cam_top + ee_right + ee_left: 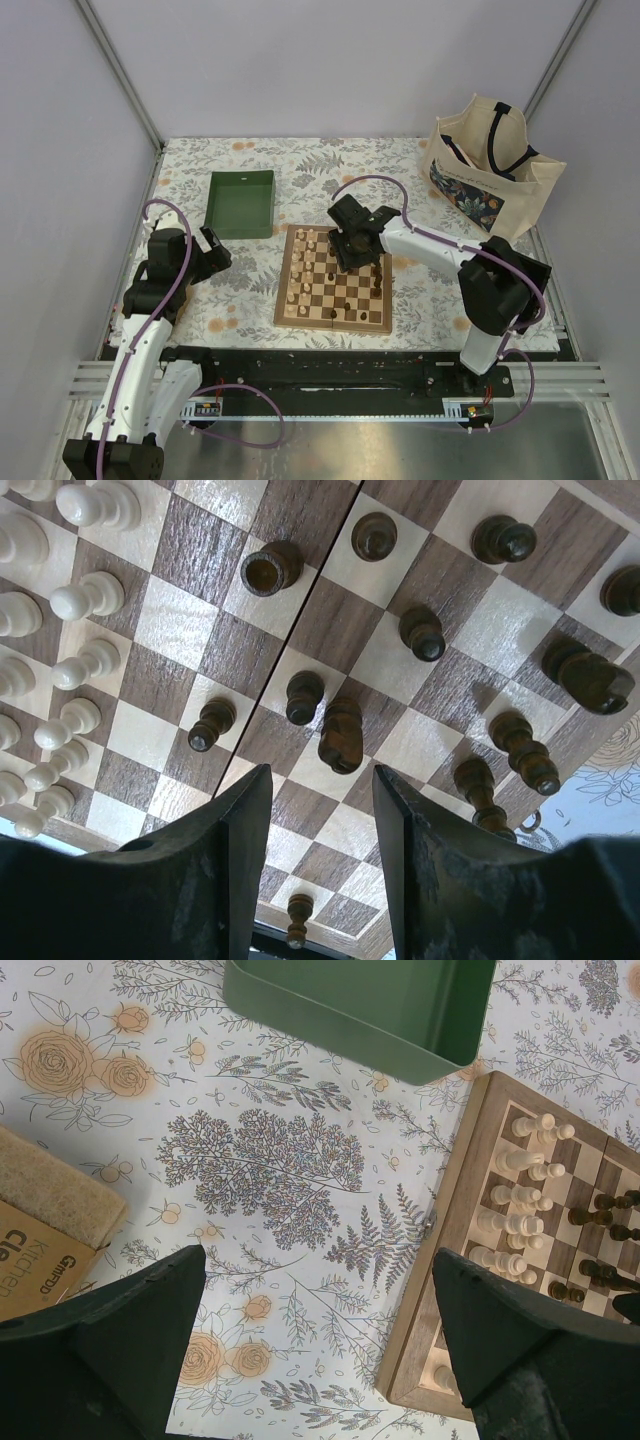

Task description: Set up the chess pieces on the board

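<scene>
Wooden board (175, 620) lay on the surface (250, 290), chess pieces (341, 735) on it, cream ones at 9 o'clock. Above it the right fingers (230, 870) hovered part-open, empty; left fingers (130, 1340) wide open, empty

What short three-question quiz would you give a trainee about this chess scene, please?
1. True or false: the right pincer is shut on a pale pawn.
2. In the top view, along which edge of the board do the pale pieces stand? A: left. B: right. C: near.
3. What stands at the far right, beyond the board?

Key:
1. False: its jaws stand apart with nothing between them.
2. A.
3. A cream tote bag with black handles.
</scene>
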`<state>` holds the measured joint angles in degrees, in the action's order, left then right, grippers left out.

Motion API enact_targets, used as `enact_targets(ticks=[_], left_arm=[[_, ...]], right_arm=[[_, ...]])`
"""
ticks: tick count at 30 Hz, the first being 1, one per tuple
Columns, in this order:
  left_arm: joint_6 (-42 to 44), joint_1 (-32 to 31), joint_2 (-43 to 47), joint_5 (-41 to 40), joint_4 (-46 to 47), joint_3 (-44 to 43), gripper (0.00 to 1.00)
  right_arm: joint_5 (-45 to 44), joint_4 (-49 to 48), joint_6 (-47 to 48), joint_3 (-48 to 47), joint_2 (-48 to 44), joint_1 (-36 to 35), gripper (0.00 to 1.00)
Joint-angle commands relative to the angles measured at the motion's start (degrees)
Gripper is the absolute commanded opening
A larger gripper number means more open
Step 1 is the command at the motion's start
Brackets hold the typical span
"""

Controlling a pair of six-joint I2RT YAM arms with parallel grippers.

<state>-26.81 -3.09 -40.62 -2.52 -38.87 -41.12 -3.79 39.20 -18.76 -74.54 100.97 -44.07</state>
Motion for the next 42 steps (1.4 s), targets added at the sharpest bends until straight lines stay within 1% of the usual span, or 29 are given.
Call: enact_targets(ticks=[1,10,25,42], left_arm=[[0.27,0.28,0.28,1.03,2.92,-1.06,0.99],[0.26,0.28,0.19,0.85,2.84,-0.98,0.99],[0.35,0.28,-0.16,0.77,2.84,-0.98,0.99],[0.35,0.28,-0.25,0.85,2.84,-0.98,0.99]], right_arm=[[-1.83,-0.53,1.80,-2.54,0.90,0.48,0.54],[-2.19,-1.05,2.94,-2.71,1.25,0.92,0.53],[-0.87,-2.02,4.35,-3.50,3.18,1.89,0.46],[0.45,-2.46,4.97,-3.86,3.89,2.33,0.45]])
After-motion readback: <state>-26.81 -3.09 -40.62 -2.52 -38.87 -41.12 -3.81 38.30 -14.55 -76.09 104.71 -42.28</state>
